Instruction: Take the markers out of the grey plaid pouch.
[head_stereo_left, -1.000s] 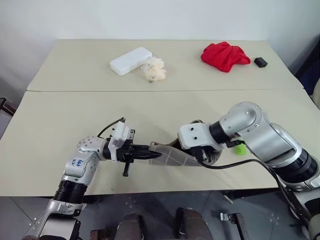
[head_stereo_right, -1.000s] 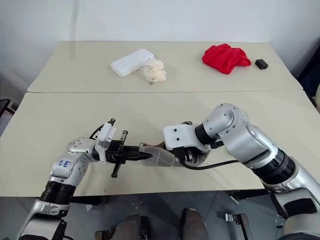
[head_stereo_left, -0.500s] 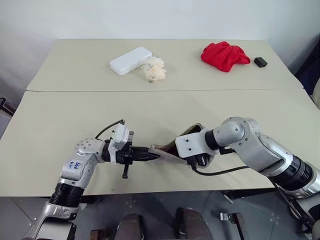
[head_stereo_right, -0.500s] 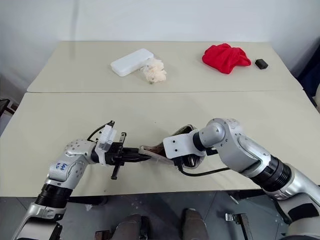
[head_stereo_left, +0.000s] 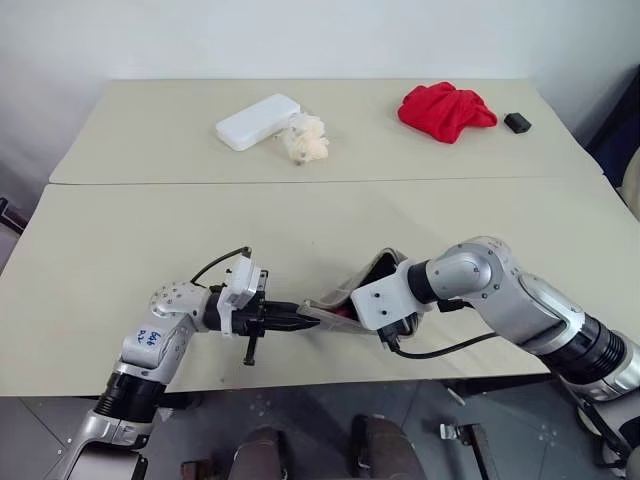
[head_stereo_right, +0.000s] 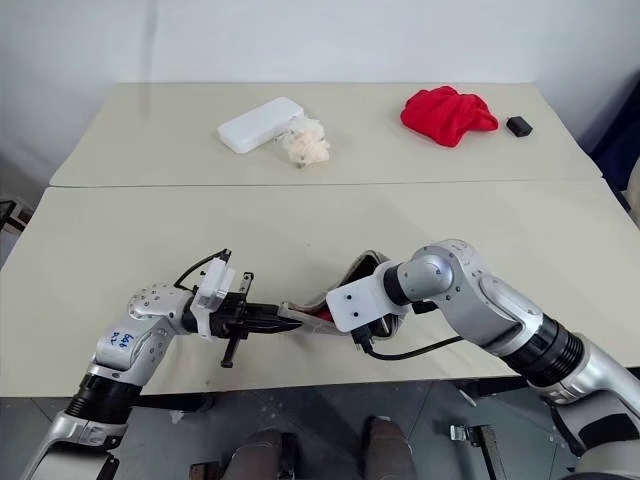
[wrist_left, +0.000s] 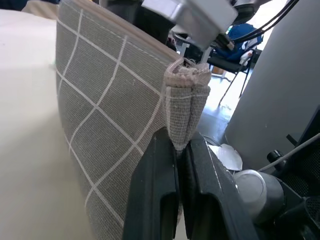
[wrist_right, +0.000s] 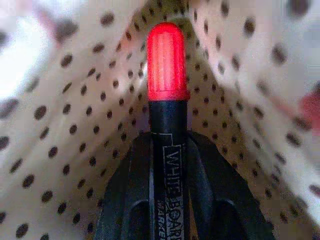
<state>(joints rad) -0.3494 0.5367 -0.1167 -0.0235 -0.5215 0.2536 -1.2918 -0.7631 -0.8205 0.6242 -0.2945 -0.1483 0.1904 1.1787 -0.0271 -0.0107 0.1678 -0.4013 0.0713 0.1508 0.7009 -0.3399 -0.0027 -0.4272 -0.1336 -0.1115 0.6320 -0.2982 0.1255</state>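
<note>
On the black barrel of the red marker (wrist_right: 167, 150) I can read "WHITE BOARD" in white capitals, with a second line beneath that starts "MARKE" before it is cut off. My left arm carries a small blue handwritten mark near the elbow that I cannot make out.

I count one marker in sight. There is one grey plaid pouch (head_stereo_left: 345, 298), and two tables set edge to edge. The near table (head_stereo_left: 120, 260) carries the pouch close to its front edge. The far table (head_stereo_left: 160, 120) holds one white box (head_stereo_left: 258, 121), one cream crumpled wad (head_stereo_left: 305, 140) touching that box, one red cloth (head_stereo_left: 446, 110) and one small black object (head_stereo_left: 517, 123) just beside the cloth.

From the head views, the pouch sits between my two arms, its mouth tipped up and gaping toward the right arm, with a bit of red showing inside. The right gripper (wrist_right: 167, 165) is down in that mouth; its wrist view shows what the head views hide: pale lining with dark dots all around, and the two black fingers closed on the marker's barrel, red cap pointing away from them.

The left wrist view gives the pouch's outside, grey with thin white grid lines. The left gripper (wrist_left: 179, 150) is clamped tight on the bunched fabric tab at the pouch's end, lying level with the tabletop.
</note>
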